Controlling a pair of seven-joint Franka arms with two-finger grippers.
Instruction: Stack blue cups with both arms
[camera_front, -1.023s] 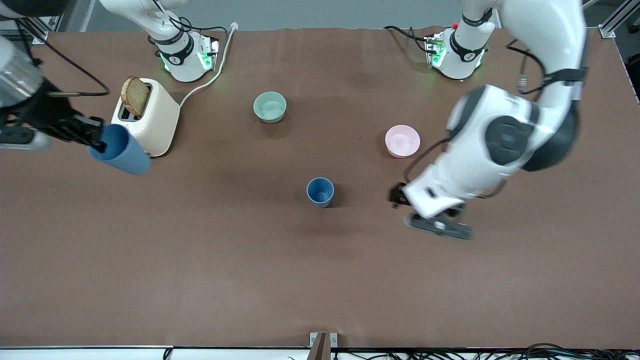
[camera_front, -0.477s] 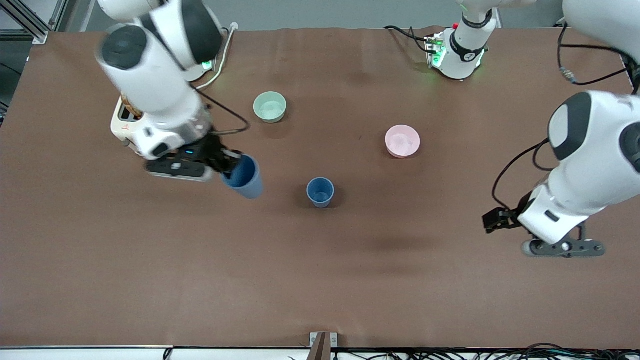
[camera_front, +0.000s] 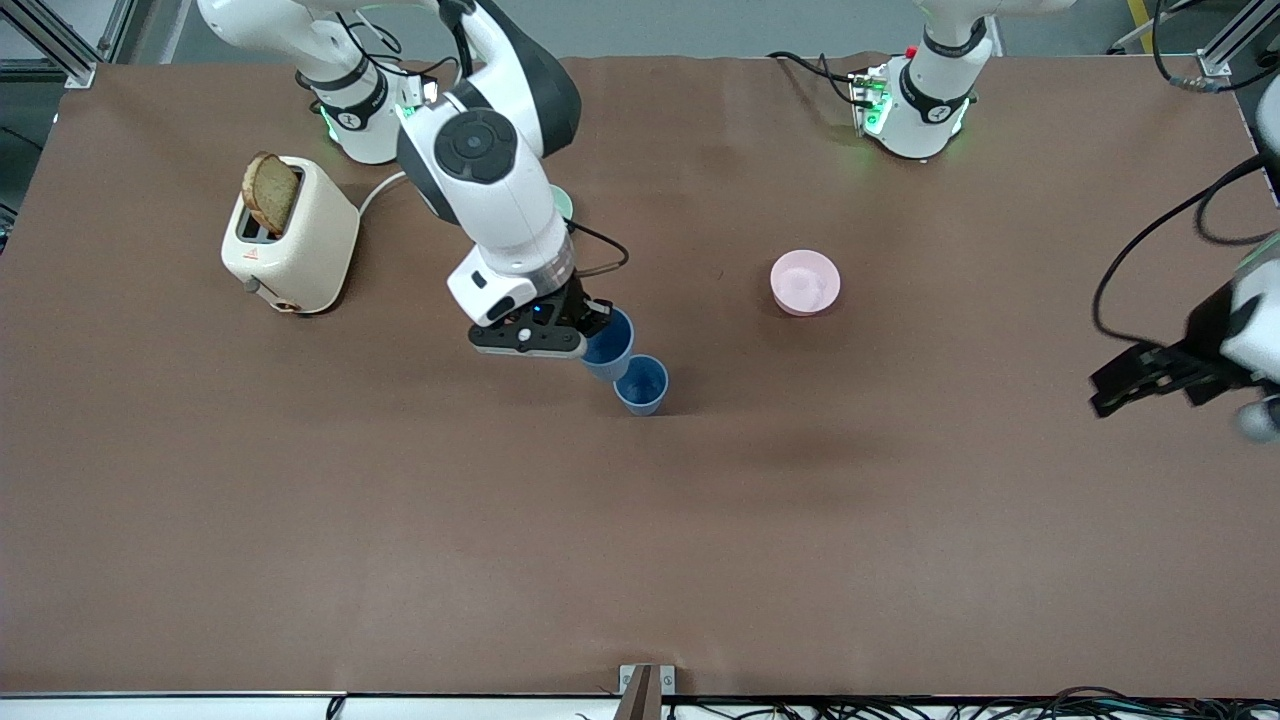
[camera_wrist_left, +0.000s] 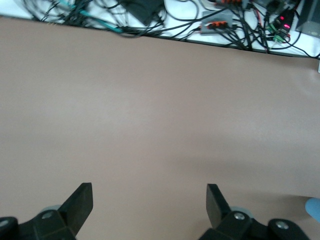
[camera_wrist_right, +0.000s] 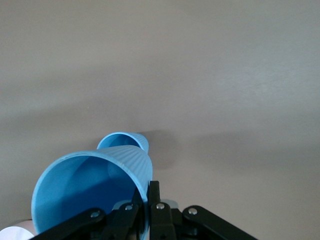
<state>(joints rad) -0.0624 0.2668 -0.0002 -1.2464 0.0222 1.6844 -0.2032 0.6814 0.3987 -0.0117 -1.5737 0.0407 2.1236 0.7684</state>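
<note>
Gripping one blue cup (camera_front: 608, 343) by its rim, the right pincer (camera_front: 585, 322) should centre it over the standing cup (camera_front: 641, 384) mid-desk before lowering; the left pincer (camera_front: 1140, 379), released, waits at the desk's edge.

right claw (camera_front: 590, 335) clamped shut mid-table; left claw (camera_wrist_left: 149, 210) spread wide, waiting.

Toaster (camera_front: 290, 235) (bread slice (camera_front: 270, 192) inside); pink bowl (camera_front: 805, 282) — upright, well apart.

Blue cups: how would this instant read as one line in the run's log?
right claw: shut on held blue cup, above standing blue cup | left claw: open, empty, over table's left-arm end | stacked: not yet
</note>
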